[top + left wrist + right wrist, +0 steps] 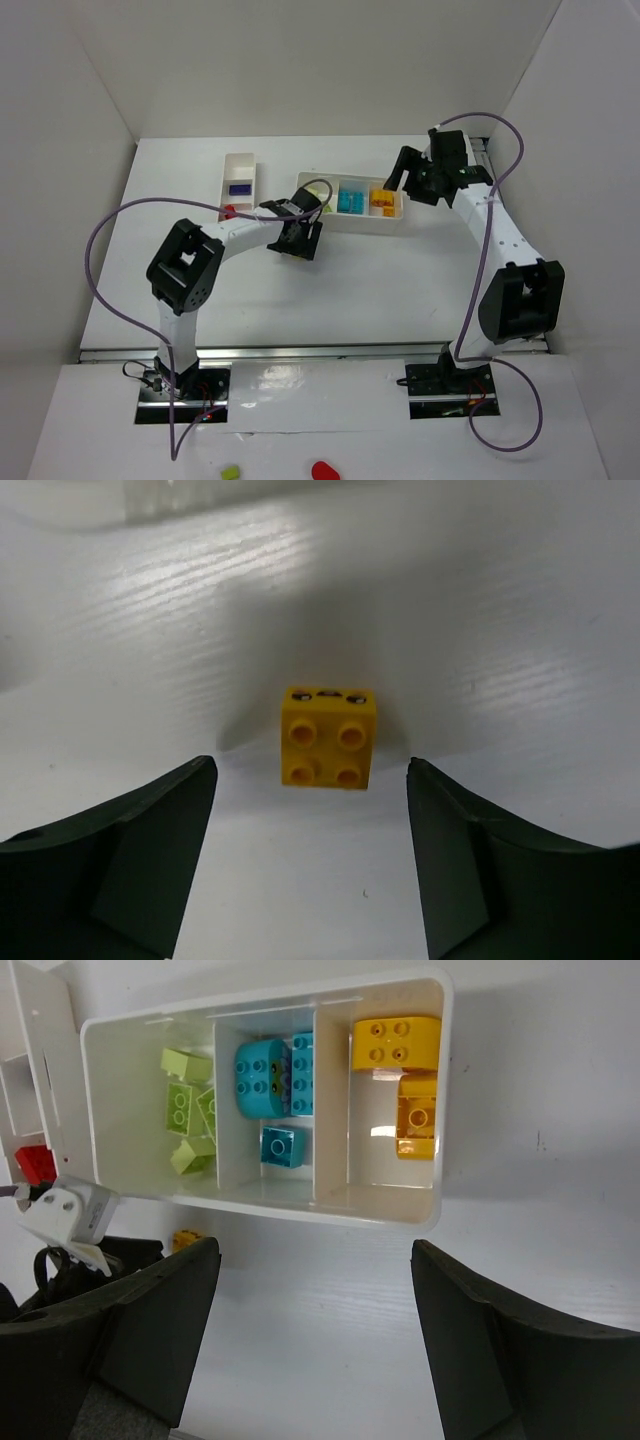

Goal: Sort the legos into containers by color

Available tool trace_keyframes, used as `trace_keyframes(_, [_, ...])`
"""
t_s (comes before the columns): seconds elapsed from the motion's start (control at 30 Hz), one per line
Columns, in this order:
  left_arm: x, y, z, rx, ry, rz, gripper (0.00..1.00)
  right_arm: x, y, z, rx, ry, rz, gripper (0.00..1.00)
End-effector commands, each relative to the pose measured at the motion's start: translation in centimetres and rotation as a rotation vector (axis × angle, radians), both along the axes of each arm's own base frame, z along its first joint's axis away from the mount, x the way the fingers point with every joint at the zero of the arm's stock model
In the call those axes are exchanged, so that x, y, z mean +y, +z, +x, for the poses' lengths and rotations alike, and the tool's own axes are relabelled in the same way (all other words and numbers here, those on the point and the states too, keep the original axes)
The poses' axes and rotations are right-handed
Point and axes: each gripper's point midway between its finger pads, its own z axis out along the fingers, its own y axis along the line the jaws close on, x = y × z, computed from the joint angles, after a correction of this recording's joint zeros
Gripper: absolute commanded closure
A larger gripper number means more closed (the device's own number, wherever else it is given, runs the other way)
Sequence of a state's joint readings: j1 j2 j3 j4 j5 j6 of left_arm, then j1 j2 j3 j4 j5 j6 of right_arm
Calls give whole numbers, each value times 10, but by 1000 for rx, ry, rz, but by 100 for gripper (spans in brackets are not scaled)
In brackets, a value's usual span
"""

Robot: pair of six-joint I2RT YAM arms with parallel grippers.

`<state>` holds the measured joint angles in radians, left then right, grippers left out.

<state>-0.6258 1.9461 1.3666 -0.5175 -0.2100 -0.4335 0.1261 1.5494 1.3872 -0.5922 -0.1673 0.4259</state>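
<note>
Left gripper point(310, 768) spread wide, touching nothing; small yellow studded plastic brick point(328, 738) sits on white table point(500, 630) just ahead between its fingers, hidden in overhead view. Right gripper point(315, 1252) also wide, empty; white three-compartment plastic tray point(380, 1210) ahead, second white tray point(40, 1050) cut off at its left.

Loose brick point(328, 750) on table point(500, 630), beside tray point(260, 1205) with bricks point(275, 1075) in compartments

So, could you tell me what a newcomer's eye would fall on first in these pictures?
Probably the white tray, its three compartments holding lime green bricks, cyan bricks and yellow bricks, left to right in the right wrist view. Next, a lone yellow brick sitting on the table, just ahead of the open left fingers.
</note>
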Motion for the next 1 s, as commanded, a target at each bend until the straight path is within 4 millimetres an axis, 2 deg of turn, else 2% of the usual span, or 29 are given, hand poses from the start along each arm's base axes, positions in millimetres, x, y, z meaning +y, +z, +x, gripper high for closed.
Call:
trace_keyframes(0.0, [-8,-3,24,-43,40,-19,17,-3,19,9,-58,-15,-14,16])
trace_keyframes(0.03, [-8,-7,24,-35,48,-18,18,-3,19,9,-58,-15,-14,16])
trace_keyframes(0.07, [-10,-3,27,-45,48,-26,22,-4,17,8,-49,-22,-21,16])
trace_keyframes(0.17, [-11,-3,28,-36,48,-19,49,-4,21,7,-59,-22,-20,16])
trace_keyframes(0.2, [-11,-3,28,-36,48,-18,68,-4,21,7,-59,-22,-20,16])
trace_keyframes(0.3, [-13,17,27,-33,43,-32,92,-8,16,7,-51,-37,-35,16])
trace_keyframes(0.33, [-21,24,23,-27,3,-56,99,-11,20,7,-62,-51,-45,16])
trace_keyframes(0.37, [-33,44,22,-48,-31,-98,100,-13,19,7,-63,-60,-54,16])
trace_keyframes(0.43, [-58,65,12,-60,-124,-164,100,-20,13,6,-48,-86,-81,16])
trace_keyframes(0.47, [-77,86,12,-78,-188,-230,100,-29,17,7,-59,-146,-102,15])
trace_keyframes(0.53, [-105,111,3,-98,-266,-306,100,-41,17,7,-62,-217,-132,15])
trace_keyframes(0.57, [-115,124,2,-100,-305,-354,100,-53,15,3,-55,-290,-159,13])
trace_keyframes(0.6, [-131,146,4,-134,-337,-399,100,-59,14,1,-55,-323,-174,12])
trace_keyframes(0.67, [-145,154,10,-141,-363,-443,100,-74,24,-5,-86,-409,-200,12])
trace_keyframes(0.7, [-156,172,19,-182,-379,-482,100,-78,21,-9,-89,-425,-213,11])
trace_keyframes(0.73, [-163,162,26,-174,-378,-476,100,-82,26,-10,-112,-441,-217,11])
trace_keyframes(0.77, [-171,166,29,-174,-394,-500,100,-87,34,-17,-137,-464,-226,11])
trace_keyframes(0.8, [-181,183,37,-207,-397,-536,100,-89,39,-18,-160,-469,-232,11])
trace_keyframes(0.87, [-189,185,50,-215,-387,-559,100,-96,41,-23,-183,-488,-254,10])
trace_keyframes(0.9, [-192,172,59,-191,-366,-564,100,-104,48,-29,-205,-525,-274,8])
trace_keyframes(0.93, [-200,184,67,-223,-372,-598,100,-108,44,-34,-199,-524,-297,8])
trace_keyframes(0.97, [-201,184,75,-230,-373,-615,100,-109,46,-36,-211,-533,-298,7])
